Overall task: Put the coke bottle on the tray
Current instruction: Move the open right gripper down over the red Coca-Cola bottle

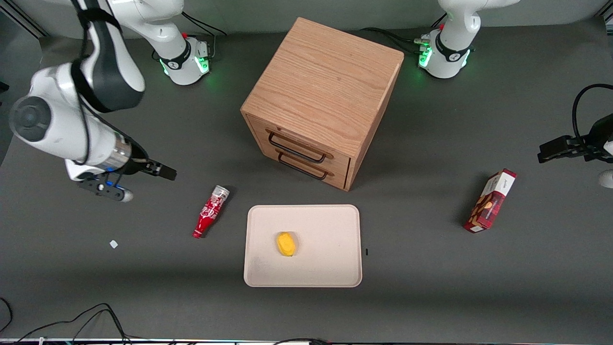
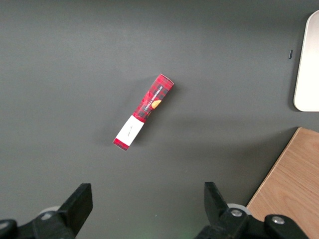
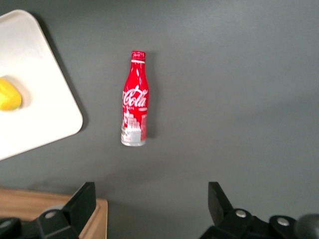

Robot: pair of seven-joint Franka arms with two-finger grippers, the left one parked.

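The coke bottle [image 1: 210, 212] lies on its side on the dark table, close beside the tray [image 1: 330, 225], with its cap end nearer the front camera. It also shows in the right wrist view [image 3: 135, 99], red with white script and a silvery base. The cream tray shows there too [image 3: 35, 114]. My right gripper [image 1: 165, 171] hangs open and empty above the table, a little farther from the front camera than the bottle and toward the working arm's end. In the right wrist view the gripper [image 3: 151, 194] has nothing between its fingers.
A yellow object [image 1: 286, 244] lies on the tray. A wooden drawer cabinet [image 1: 321, 96] stands farther from the front camera than the tray. A red snack box [image 1: 491, 200] lies toward the parked arm's end. A small white scrap [image 1: 113, 244] lies on the table.
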